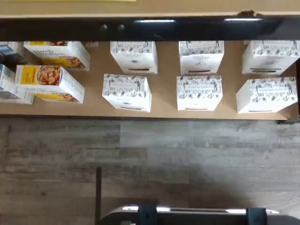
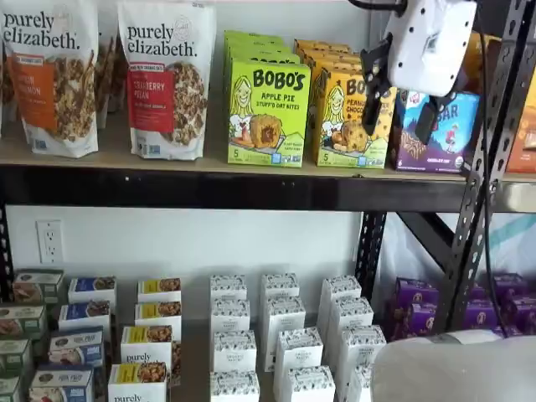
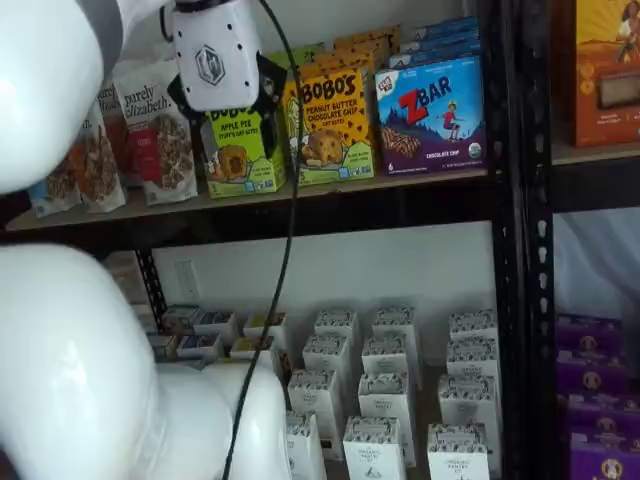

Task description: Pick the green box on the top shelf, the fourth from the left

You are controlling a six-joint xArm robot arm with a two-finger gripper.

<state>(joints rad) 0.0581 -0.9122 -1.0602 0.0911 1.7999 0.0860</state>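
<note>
Fingers (image 2: pixel 400 105) spread apart (empty), green box (image 2: pixel 267 112) on top shelf (image 2: pixel 167 186) to their side.

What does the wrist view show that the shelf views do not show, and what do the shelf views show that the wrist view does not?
Only the wrist view shows the grey plank floor and the dark mount with teal brackets. Only the shelf views show the green box on the top shelf, the orange-yellow Bobo's carton, the ZBar box, the granola bags and the gripper, open, in front of these boxes. Both show the white patterned cartons on the lower level.
</note>
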